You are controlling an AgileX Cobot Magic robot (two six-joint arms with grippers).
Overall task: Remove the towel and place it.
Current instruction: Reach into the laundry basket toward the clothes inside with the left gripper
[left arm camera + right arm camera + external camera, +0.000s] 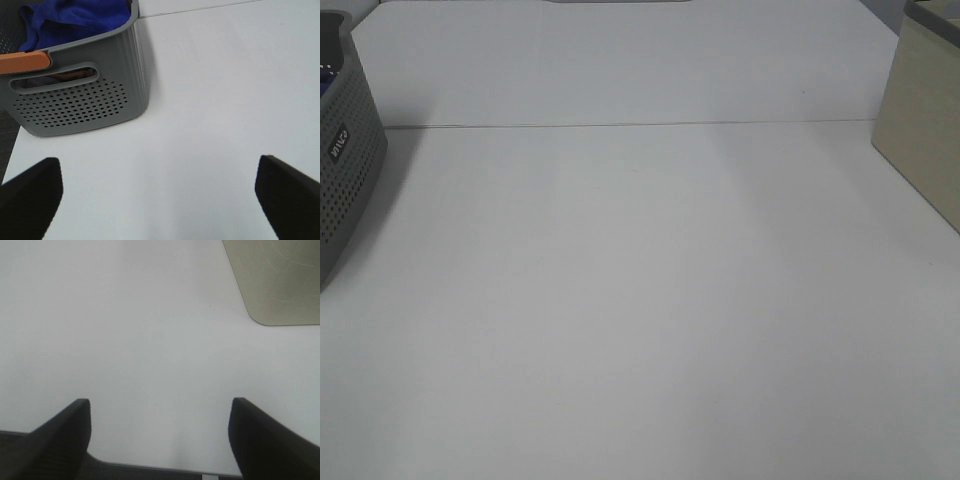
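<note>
Left wrist view: towel (pixel 75 17) bunched inside grey basket (pixel 75 100), basket at left edge of exterior high frame. Empty: left gripper (pixel 160 200), wide open; right gripper (pixel 160 435), part open. Risk, likely: lifted towel snags rim, drags basket along.

L gripper (pixel 159 192): two matte black fingers (pixel 31 197), blocky, wedge-shaped, flat inner faces, edges a bit blurred. R gripper (pixel 161 437): same matte black fingers (pixel 59 440), broad, w/ slanted top edges & rounded corners, plain smooth surface.
</note>
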